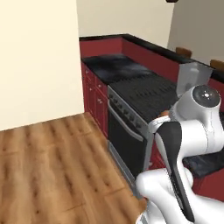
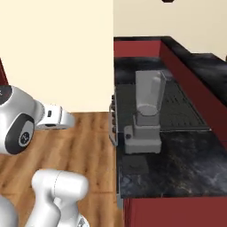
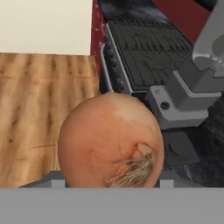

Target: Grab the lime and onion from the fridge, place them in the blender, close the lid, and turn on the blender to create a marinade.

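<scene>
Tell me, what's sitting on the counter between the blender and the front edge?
The dark squarish lid lies flat on the black counter, just in front of the blender base. The right base view shows it best.

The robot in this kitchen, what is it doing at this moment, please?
The robot's gripper holds the onion between its fingers and carries it near the blender, which stands on the dark counter beside the stove. The blender jar is open, and the lid lies flat on the counter just in front of the base. The onion is not yet in the jar.
</scene>
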Tool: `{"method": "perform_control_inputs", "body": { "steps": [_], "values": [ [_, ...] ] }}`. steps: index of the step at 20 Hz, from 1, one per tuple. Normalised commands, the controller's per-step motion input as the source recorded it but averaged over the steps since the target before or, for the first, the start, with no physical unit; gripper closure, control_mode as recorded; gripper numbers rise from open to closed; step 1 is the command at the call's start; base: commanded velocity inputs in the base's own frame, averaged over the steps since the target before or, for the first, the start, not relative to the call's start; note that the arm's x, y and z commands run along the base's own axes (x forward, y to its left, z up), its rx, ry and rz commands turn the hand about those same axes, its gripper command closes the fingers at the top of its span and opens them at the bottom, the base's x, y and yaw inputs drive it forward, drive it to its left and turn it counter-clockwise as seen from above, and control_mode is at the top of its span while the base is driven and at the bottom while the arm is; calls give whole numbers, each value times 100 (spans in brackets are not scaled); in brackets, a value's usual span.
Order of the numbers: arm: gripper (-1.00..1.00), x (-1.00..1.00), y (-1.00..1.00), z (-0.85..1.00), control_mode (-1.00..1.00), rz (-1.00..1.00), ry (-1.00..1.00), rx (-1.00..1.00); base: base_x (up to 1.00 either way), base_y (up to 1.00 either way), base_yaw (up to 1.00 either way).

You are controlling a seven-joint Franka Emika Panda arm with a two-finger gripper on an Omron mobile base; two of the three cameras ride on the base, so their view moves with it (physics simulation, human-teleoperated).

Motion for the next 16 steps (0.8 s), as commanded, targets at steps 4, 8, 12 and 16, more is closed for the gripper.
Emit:
{"method": "perform_control_inputs", "body": {
  "steps": [4, 8, 12, 16],
  "values": [
    [100, 0, 0, 0, 100, 0, 0, 0, 48, 29, -73],
    [100, 0, 0, 0, 100, 0, 0, 0, 29, 36, -74],
    [100, 0, 0, 0, 100, 0, 0, 0, 13, 43, -75],
    [100, 0, 0, 0, 100, 0, 0, 0, 6, 44, -75]
  ]
}}
